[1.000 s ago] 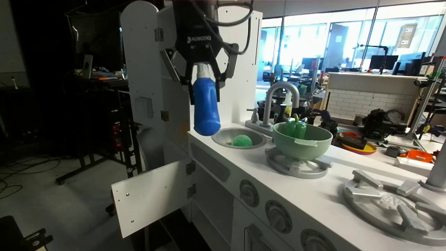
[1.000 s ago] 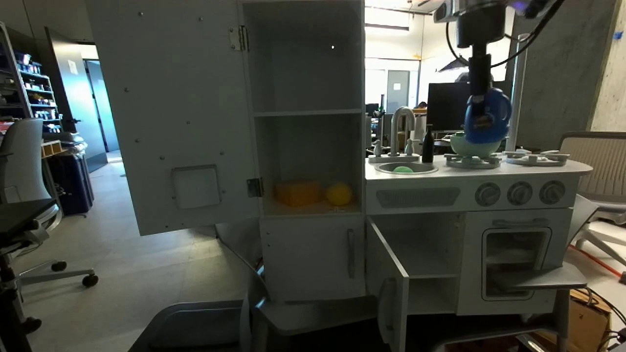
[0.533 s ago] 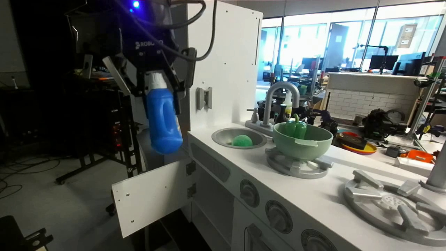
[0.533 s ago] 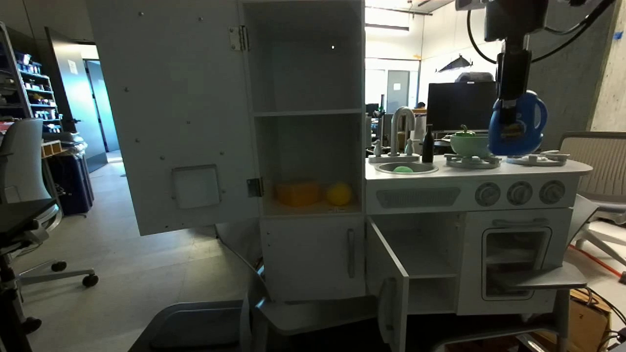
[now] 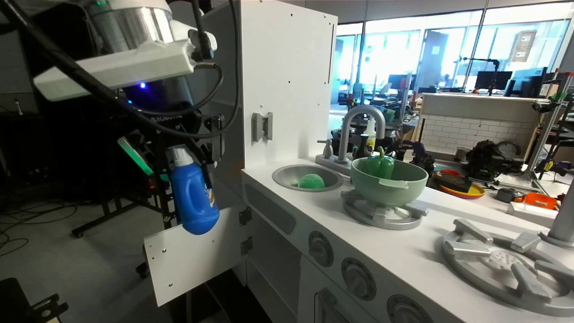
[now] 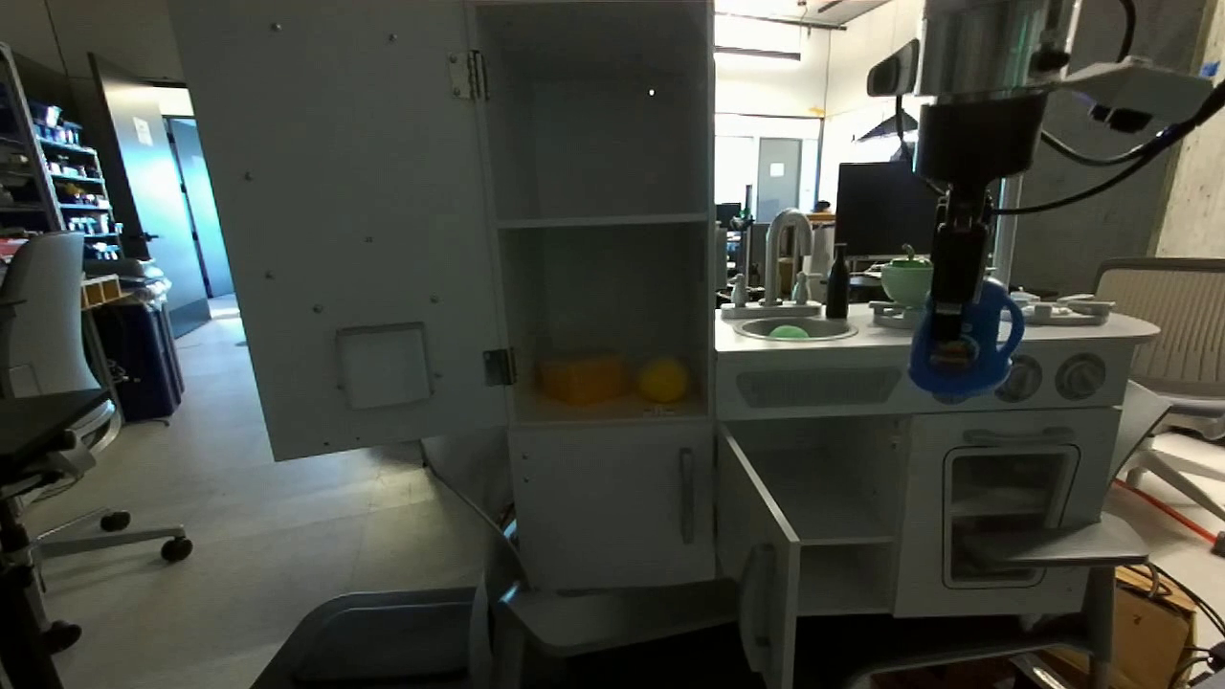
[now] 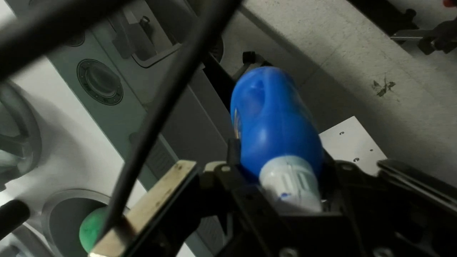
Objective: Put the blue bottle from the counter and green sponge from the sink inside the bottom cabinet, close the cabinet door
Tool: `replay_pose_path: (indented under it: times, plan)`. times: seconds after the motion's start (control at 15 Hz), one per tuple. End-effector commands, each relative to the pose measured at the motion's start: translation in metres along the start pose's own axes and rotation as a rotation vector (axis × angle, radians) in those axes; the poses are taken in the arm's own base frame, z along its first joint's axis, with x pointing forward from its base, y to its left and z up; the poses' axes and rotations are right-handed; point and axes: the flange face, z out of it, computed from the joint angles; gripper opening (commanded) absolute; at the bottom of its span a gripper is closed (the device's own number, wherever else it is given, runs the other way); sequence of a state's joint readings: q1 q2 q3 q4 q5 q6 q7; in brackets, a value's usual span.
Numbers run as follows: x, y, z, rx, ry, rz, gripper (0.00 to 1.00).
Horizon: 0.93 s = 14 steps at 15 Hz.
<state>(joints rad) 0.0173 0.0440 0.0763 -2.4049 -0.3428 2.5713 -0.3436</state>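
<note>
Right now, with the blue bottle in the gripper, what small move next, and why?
I'd likely ease the gripper down a little: in an exterior view, the blue bottle it grips shows higher than the opening of the bottom cabinet. The cabinet door stands open, so matching that height seems sensible first.

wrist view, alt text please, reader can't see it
A Robotiq gripper holds a blue handled bottle, white cap nearest. At lower left, a green sponge sits in the sink, partly behind a black cable; right of the bottle shows a corner of the open cabinet door.
</note>
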Motion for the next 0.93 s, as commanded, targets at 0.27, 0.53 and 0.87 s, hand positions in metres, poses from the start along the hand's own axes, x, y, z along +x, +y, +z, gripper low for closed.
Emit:
replay_pose_path:
  times: [0.27,0.53,0.87]
  plan:
    - [-0.018,-0.002,0.046,-0.165,0.072,0.077,0.22]
    - [-0.007,-0.01,0.096,-0.23,0.061,0.094,0.22]
    - [0.025,-0.037,0.151,-0.287,0.038,0.07,0.22]
